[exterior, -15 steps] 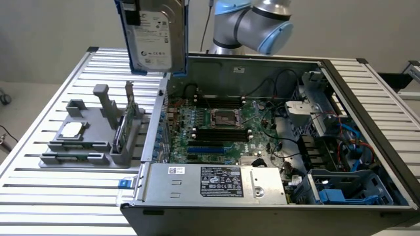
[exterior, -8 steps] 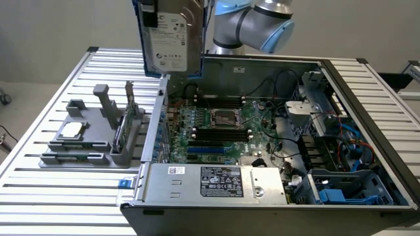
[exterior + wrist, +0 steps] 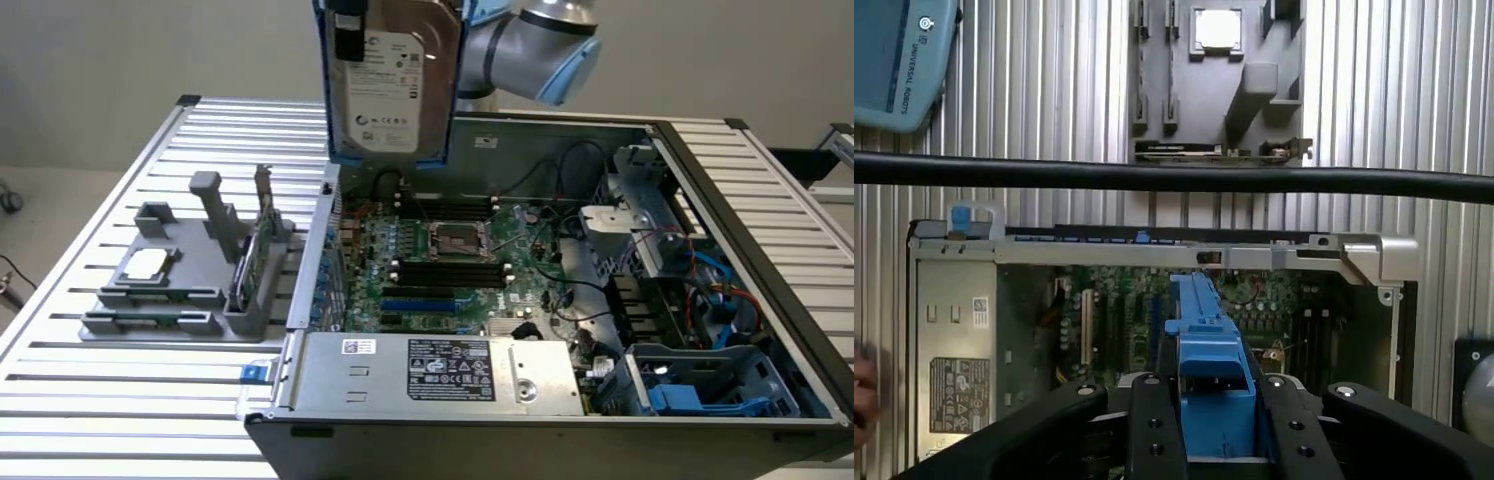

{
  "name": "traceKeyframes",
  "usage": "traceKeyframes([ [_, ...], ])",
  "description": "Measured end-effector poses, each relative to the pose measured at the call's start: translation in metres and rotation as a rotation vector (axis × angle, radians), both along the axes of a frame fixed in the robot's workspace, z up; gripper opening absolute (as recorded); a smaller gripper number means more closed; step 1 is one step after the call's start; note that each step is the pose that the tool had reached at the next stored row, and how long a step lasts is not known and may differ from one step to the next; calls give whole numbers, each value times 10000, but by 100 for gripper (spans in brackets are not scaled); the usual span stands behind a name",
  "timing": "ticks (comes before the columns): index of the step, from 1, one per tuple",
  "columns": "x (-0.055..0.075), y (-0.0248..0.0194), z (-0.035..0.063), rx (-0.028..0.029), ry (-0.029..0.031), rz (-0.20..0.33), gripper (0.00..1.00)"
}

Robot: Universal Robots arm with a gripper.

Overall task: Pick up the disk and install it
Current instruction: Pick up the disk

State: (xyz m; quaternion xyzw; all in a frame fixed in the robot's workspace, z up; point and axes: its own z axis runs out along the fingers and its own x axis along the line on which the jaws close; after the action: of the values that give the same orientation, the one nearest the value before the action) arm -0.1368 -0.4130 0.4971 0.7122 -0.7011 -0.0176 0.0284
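**Exterior view**
- Disk (image 3: 390, 80): silver-grey drive with a white label in a blue carrier. It hangs upright in the air, clear of the desk, above the far corner of the case on the exterior view's left.
- Arm (image 3: 541, 45): grey joint with a blue cap, just behind the disk on the exterior view's right.
- Case (image 3: 747, 300): open tower lying on its side on the desk (image 3: 80, 400), a slatted metal top.
- Board (image 3: 454, 250): green, flat in the case, with an empty socket at its middle.
- Power supply (image 3: 441, 370): grey box with a label, at the near edge of the case.
- Blue bay (image 3: 707, 385): at the near corner of the case on the exterior view's right.
- Holder (image 3: 174, 290): grey block on the desk, beside the case on the exterior view's left. It carries a chip (image 3: 147, 262) lying flat and a card (image 3: 247, 260) standing on edge.

**Wrist view**
- Claw (image 3: 1216, 400): black fingers (image 3: 1156, 420) clamped on the disk's blue carrier (image 3: 1204, 340), one on each side.
- Case (image 3: 1154, 250): lies beneath the held disk, with the holder (image 3: 1214, 80) on the desk beyond it.
- Cable (image 3: 1174, 178): black, crosses the frame.
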Motion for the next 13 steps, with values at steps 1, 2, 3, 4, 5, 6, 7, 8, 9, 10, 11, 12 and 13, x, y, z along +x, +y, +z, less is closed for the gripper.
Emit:
traceKeyframes([
  [1,45,-9,3,-24,8,1,33],
  [2,91,-17,4,-59,13,0,33],
  [3,136,-24,6,-96,19,0,33],
  [4,180,-32,8,-124,23,2,33],
  [5,224,-41,10,-151,28,0,33],
  [6,273,-52,13,-179,35,0,33],
  [7,318,-64,15,-204,42,1,33],
  [8,363,-77,18,-225,48,0,33],
  [9,407,-90,21,-238,55,0,33],
  [10,453,-106,25,-245,62,1,33],
  [11,497,-123,30,-247,69,0,33],
  [12,543,-142,35,-249,78,1,33],
  [13,590,-164,38,-249,86,1,33],
])
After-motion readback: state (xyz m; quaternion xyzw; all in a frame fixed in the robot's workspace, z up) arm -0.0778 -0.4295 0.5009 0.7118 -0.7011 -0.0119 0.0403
